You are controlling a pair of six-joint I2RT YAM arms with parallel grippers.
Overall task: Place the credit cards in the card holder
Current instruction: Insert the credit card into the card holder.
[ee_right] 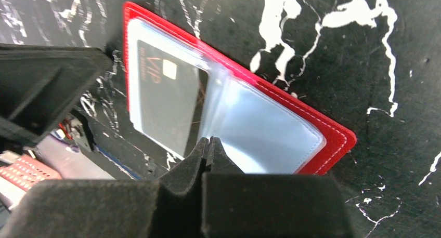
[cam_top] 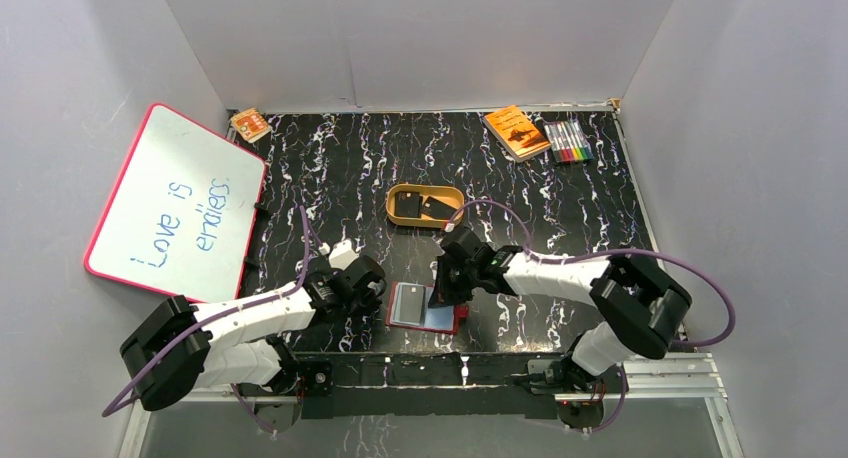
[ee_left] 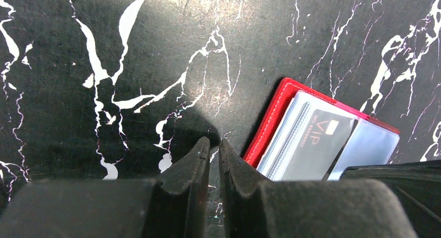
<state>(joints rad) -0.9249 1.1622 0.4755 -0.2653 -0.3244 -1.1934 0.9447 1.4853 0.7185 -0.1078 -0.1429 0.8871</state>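
One credit card (ee_left: 317, 144) in one card holder (ee_left: 271, 122), perhaps two in dish (cam_top: 390, 206); left tool (ee_left: 213, 145) narrow, right tool (ee_right: 208, 142) tight.

The card holder (ee_right: 338, 138): red, stitched, leather-like cover; glossy clear plastic pockets. The table (cam_top: 330, 168): matt black, white-veined marble finish.

The card holder (cam_top: 422, 306) lies open near the front edge of the table (cam_top: 330, 178) and is hemmed in on both sides. The left gripper (cam_top: 380, 292) stands just beside its left edge, and the right gripper (cam_top: 442, 300) sits over its right half. Both arms block access from the sides. Bare surface separates the card holder from the tan dish (cam_top: 390, 206) behind it. The whiteboard (cam_top: 175, 208) closes off the left edge. A booklet (cam_top: 517, 131) and markers (cam_top: 567, 140) occupy the far right corner. The right middle is open.
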